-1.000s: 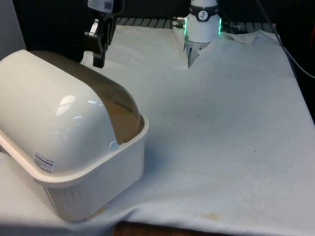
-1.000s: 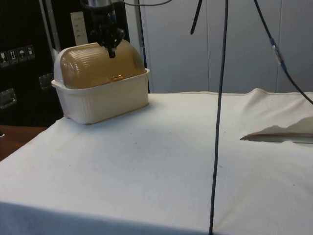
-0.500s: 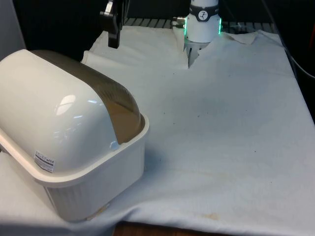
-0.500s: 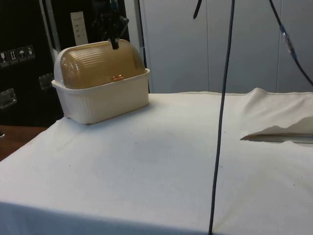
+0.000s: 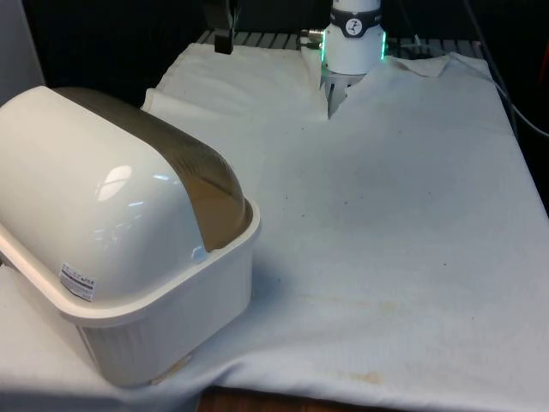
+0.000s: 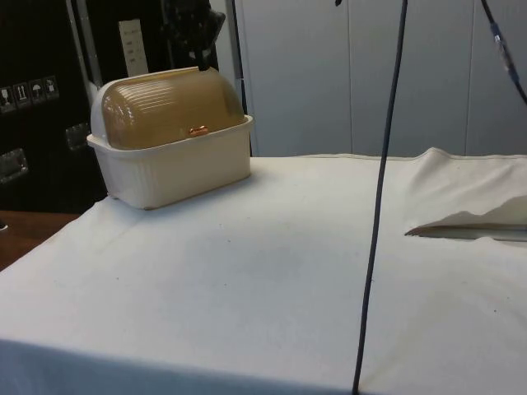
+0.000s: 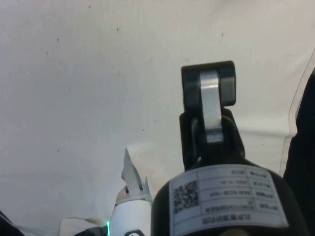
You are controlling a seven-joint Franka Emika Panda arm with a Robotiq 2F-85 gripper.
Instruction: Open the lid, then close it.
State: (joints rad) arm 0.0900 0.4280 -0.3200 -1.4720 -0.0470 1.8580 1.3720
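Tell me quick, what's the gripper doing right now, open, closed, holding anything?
Gripper: raised clear of the bread box, holding nothing; open or closed cannot be told.

I am seeing small labels on my gripper [image 7: 207, 93] and the bread box [image 5: 129, 257], too tiny to read.

The black tool [image 7: 207, 88] has a silvery metal strip on its finger and a white QR-code label.

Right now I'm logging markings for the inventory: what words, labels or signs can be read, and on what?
Bread box: white sticker, print too small to read.
Gripper: QR-code label, text too blurred to read.
Dark cabinet: handling pictograms, no words.
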